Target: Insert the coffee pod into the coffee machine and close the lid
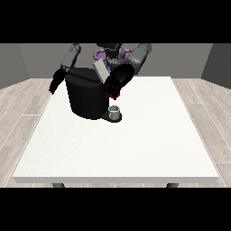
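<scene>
The black coffee machine stands on the table's far left part, with its grey lid tilted up. The hand at the view's right hovers at the machine's upper front corner, just right of the lid and above a red thing at the machine. A small grey thing sits on the machine's low base in front. The hand at the view's left hangs beside the machine's left side with its fingers relaxed, holding nothing.
The white table stretches wide toward the camera and to the right of the machine. The robot's body stands close behind the machine.
</scene>
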You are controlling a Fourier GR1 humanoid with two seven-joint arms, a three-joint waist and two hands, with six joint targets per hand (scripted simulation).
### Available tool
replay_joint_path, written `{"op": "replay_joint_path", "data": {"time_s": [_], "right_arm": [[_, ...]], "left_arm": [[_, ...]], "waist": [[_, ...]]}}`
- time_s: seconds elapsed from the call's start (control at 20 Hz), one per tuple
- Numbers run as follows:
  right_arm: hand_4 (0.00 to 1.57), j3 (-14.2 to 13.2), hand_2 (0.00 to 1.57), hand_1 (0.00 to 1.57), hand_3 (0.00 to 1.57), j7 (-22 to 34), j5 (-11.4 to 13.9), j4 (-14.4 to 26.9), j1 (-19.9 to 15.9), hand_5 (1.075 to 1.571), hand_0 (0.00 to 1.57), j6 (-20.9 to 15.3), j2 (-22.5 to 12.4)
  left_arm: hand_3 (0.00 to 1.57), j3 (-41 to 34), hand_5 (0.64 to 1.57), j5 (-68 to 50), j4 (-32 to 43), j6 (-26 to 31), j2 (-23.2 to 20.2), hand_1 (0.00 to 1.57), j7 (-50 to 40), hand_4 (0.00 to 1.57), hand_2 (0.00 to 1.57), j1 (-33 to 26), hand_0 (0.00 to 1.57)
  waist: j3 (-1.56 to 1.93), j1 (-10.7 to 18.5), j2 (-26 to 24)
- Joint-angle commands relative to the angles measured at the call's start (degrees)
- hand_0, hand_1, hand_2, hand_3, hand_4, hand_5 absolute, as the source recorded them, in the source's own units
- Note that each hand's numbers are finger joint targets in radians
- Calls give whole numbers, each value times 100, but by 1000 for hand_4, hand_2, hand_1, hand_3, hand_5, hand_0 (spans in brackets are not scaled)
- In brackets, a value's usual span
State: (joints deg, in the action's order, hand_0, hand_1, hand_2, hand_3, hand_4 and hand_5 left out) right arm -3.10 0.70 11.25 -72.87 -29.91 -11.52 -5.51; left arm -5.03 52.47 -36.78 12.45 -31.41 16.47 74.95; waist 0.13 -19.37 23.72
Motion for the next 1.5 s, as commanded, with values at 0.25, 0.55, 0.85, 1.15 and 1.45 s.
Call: {"op": "replay_joint_path", "data": {"time_s": [0.25,0.55,0.85,1.15,1.45], "right_arm": [[144,105,0,0,0,270,112,43,118,1571,0,-110,133],[0,32,0,0,0,-1,-75,304,765,1571,0,4,215],[0,-147,0,0,0,-187,-259,569,1389,1571,0,201,79],[0,-243,0,0,0,-308,-371,504,1789,1571,0,159,131],[0,-222,0,0,0,-553,-660,219,1984,1571,0,390,296]], "left_arm": [[381,43,1571,154,79,-302,228,0,-110,0,481,-203,0],[151,44,1571,40,96,-6,542,0,-303,0,0,-656,0],[0,176,1571,-119,-29,259,1137,0,-326,0,85,-1466,0],[0,-1158,1571,-1750,-25,34,2070,0,95,369,0,-2187,0],[0,-1926,1571,-2815,195,316,2752,0,551,274,0,-3392,0]], "waist": [[-12,162,-299],[-11,438,-1075],[-11,1017,-2098],[-26,1496,-2723],[-22,2155,-3519]]}}
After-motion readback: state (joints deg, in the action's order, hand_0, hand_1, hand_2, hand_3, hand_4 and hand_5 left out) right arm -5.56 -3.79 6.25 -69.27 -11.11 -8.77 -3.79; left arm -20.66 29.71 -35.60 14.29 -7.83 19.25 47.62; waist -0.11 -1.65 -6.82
